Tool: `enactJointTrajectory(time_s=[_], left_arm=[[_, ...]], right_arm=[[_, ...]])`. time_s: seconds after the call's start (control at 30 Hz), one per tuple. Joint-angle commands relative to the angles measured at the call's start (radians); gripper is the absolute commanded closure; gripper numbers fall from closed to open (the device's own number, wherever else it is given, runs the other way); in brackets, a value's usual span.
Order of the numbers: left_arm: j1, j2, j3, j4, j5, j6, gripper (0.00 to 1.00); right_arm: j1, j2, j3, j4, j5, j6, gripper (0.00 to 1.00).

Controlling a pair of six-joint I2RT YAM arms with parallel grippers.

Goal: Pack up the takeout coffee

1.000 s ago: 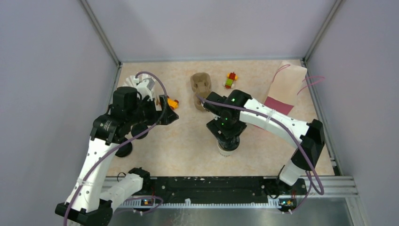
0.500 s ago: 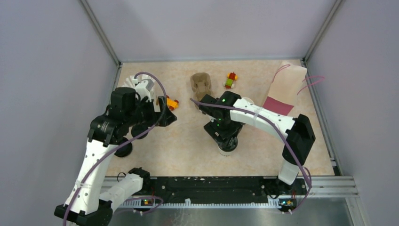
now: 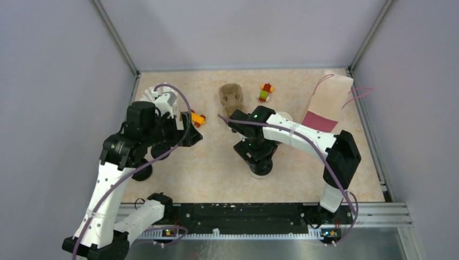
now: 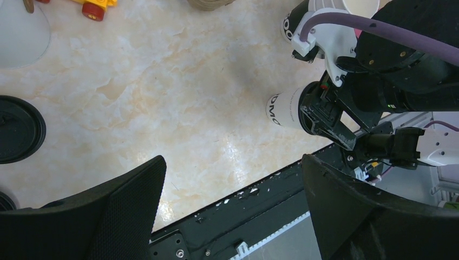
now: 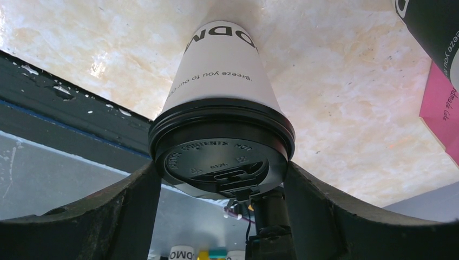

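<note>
While right hand [image 3: 260,161] grips, cup [image 3: 261,173] mostly covered

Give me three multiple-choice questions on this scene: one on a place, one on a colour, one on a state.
1. Where is the pulp cup tray? A far middle of the table; B near-left corner; C near-right corner.
2. What colour is the lid on the cup in the right gripper? A white; B black; C red.
3. The left gripper is: A open, empty; B shut on a lid; C shut on a toy.
Answers: A, it lies beyond both grippers; B, it looks black; A, jaws apart around nothing.
</note>
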Motion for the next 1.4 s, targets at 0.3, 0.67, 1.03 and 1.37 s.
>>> enactJointTrajectory(time_s=[0.3, 0.67, 1.03, 1.37], left_arm=[[0.005, -0.003, 0.024, 0.023, 0.001, 0.005, 0.01], [0.005, 0.005, 0.019, 0.036, 0.039, -0.009, 0.01], [-0.001, 0.071, -0.096, 0.137, 0.294, -0.138, 0.17], [-0.231, 0.143, -0.176, 0.357, 0.182, -0.309, 0.25]], right_arm=[[-0.010, 0.012, 0.096, -0.036, 0.026, -0.022, 0.15], [-0.012, 0.007, 0.194, -0.086, 0.037, -0.028, 0.11], [-0.116, -0.198, 0.157, -0.001, -0.052, 0.005, 0.22], [-0.292, -0.435, -0.118, 0.245, -0.172, 0.017, 0.41]])
